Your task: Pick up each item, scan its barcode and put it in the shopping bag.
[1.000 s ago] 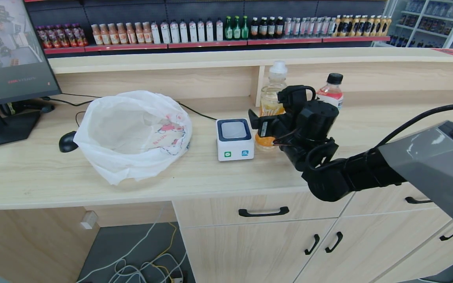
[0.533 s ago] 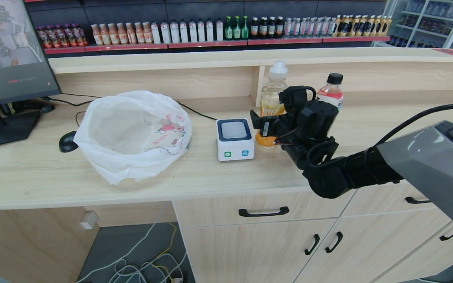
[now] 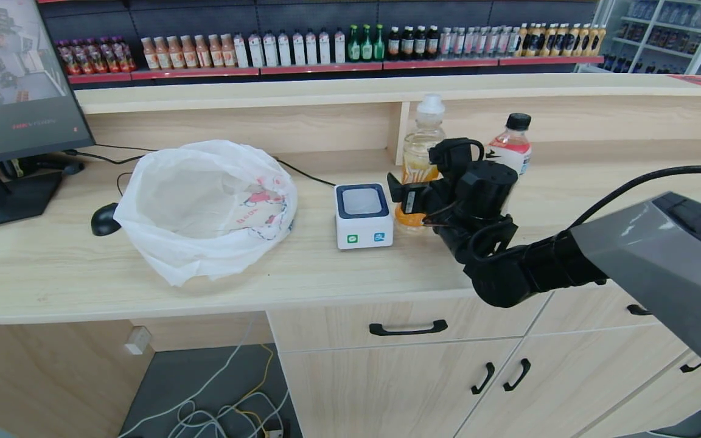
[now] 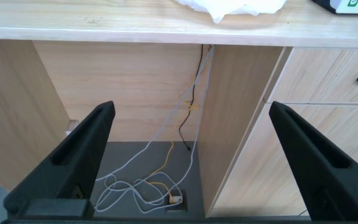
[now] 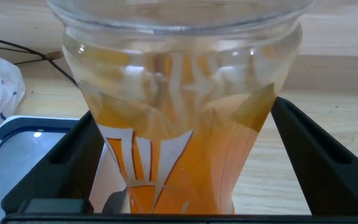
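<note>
A clear bottle of orange drink (image 3: 421, 143) with a white cap stands on the counter just right of the white scanner (image 3: 363, 216). My right gripper (image 3: 414, 198) is open with its fingers on either side of the bottle's lower half. In the right wrist view the bottle (image 5: 179, 124) stands between the two fingers (image 5: 61, 168), and whether they touch it I cannot tell. A second bottle (image 3: 512, 146), black-capped with a red and white label, stands behind the arm. The white shopping bag (image 3: 204, 207) sits open left of the scanner. My left gripper (image 4: 191, 162) hangs open at the counter's front edge, above the height of its top.
A monitor (image 3: 10, 91) and a black mouse (image 3: 105, 220) are at the counter's left end. A raised wooden ledge (image 3: 350, 91) runs behind the items. Cables (image 4: 160, 180) lie on the floor under the counter, beside drawers (image 4: 328, 137).
The right arm has crept forward, bringing its open fingers a little further around the orange drink bottle. The bag, scanner and second bottle have not moved.
</note>
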Robot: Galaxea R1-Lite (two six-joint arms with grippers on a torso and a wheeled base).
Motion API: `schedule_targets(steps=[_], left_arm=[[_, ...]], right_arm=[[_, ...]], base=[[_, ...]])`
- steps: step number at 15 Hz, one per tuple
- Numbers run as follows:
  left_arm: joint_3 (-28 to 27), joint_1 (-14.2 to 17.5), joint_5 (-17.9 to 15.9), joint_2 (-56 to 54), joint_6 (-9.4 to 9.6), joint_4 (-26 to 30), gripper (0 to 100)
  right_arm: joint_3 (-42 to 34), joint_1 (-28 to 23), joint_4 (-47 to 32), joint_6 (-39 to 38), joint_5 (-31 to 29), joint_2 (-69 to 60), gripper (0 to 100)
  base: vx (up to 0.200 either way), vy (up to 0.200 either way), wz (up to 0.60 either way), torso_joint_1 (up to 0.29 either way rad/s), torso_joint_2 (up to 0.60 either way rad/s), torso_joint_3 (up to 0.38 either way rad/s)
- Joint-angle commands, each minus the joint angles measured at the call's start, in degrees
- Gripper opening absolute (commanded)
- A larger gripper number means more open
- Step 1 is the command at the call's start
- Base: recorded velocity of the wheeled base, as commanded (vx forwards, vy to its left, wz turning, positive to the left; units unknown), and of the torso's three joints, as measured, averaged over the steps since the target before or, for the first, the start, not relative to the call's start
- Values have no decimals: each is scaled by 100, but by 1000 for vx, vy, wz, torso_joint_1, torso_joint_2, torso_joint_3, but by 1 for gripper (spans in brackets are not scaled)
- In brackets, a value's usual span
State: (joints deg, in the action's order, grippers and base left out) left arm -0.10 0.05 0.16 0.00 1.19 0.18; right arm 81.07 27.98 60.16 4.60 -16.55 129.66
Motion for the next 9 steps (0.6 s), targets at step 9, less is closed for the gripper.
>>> schedule_targets(steps=[9], left_arm=[[1, 4, 2, 0, 4, -1, 100]], right_arm=[[-38, -3, 690, 15, -67, 235, 100]], base=[[0, 0, 0, 0, 0, 0]])
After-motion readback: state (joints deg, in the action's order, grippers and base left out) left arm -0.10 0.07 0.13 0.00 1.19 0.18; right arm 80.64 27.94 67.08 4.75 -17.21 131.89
